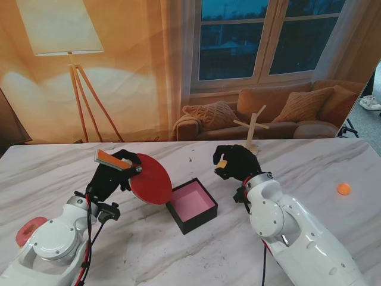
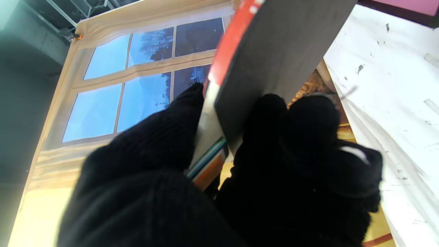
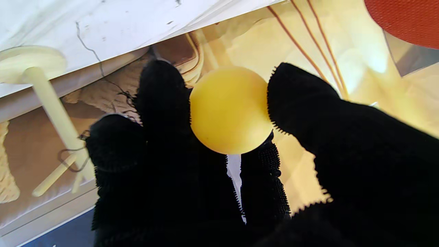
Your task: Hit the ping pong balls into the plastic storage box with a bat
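Observation:
My left hand (image 1: 111, 174), in a black glove, is shut on the handle of a red bat (image 1: 151, 179), whose blade stands on edge just left of the storage box (image 1: 191, 204). That box is black outside and pink inside, and it sits between my two arms. In the left wrist view the bat (image 2: 260, 65) rises between the fingers (image 2: 161, 137). My right hand (image 1: 237, 162) is raised beyond the box and shut on a yellow ping pong ball (image 1: 222, 164). The ball (image 3: 229, 109) is pinched between fingertips (image 3: 301, 99). A second, orange ball (image 1: 343, 189) lies on the table far right.
A small wooden stand (image 1: 253, 132) rises at the table's far edge behind my right hand. A pink-red object (image 1: 28, 230) lies beside my left arm at the left edge. The marble table (image 1: 321, 167) stretches wide around the box.

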